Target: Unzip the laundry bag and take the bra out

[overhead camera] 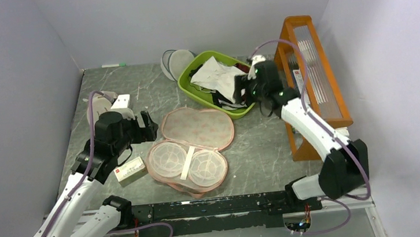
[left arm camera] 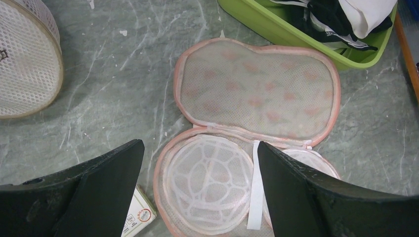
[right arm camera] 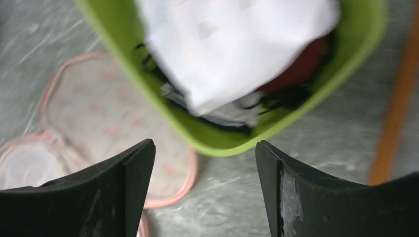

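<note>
- Laundry bag (overhead camera: 197, 128): centre of the table, unzipped and laid fully open. The flower-print lid is folded back toward 12 o'clock. The lower half lies at 6 o'clock.
- Lower half, contents: two white mesh cups (left arm camera: 207, 190) with a white strap (left arm camera: 255, 187) between them. No garment shows in it.
- Bra (overhead camera: 213, 74): cream-white fabric lying on top of the pile in the green basket (overhead camera: 192, 92), at 1 o'clock from the bag. It rests over dark clothing and a dark red garment (right arm camera: 301, 66).
- Right gripper (right arm camera: 205, 143): over the basket's near rim, jaws spread, nothing between them. The view is blurred.
- Left gripper (left arm camera: 200, 145): at 9 o'clock of the bag, jaws wide apart, holding nothing and clear of the bag.
- Small carton (overhead camera: 130, 171): at 8 o'clock of the bag, just beside its edge.
- Progress, judged: unzipping is done and the bra is out and released in the basket. Nothing seems left but drawing the arms back.
</note>
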Robot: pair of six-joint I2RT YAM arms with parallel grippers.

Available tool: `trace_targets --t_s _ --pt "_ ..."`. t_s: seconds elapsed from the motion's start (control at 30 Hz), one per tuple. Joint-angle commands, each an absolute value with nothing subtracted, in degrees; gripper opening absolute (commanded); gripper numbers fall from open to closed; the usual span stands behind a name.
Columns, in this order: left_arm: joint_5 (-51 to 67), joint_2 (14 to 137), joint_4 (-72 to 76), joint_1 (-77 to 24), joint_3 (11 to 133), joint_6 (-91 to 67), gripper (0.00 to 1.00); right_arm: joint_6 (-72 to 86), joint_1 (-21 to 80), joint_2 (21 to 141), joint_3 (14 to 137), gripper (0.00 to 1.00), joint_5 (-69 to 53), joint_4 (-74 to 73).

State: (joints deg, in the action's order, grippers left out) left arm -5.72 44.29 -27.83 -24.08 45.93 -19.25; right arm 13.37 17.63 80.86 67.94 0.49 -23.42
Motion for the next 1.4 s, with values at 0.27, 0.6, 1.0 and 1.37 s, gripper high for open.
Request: trace_targets --t_s 0.27,0.6,1.0,1.37 --pt "-3.89 44.90 -25.74 -23.46 45.52 -18.43 0.97 24.40 24.70 70.41 35.88 0.83 -13.84 -0.44" --pt "-4.28 44.70 -26.07 -23.47 45.58 -18.63 0.97 27.75 24.78 73.32 31.75 0.79 -10.53 8.23" --pt "-4.02 45.01 -26.00 -23.47 45.62 -18.54 0.96 29.78 24.87 81.69 22.01 0.64 -4.26 36.70" --pt "-4.25 45.49 -26.02 -23.47 45.69 -18.54 0.96 24.99 26.26 93.61 23.26 0.38 -8.57 52.76"
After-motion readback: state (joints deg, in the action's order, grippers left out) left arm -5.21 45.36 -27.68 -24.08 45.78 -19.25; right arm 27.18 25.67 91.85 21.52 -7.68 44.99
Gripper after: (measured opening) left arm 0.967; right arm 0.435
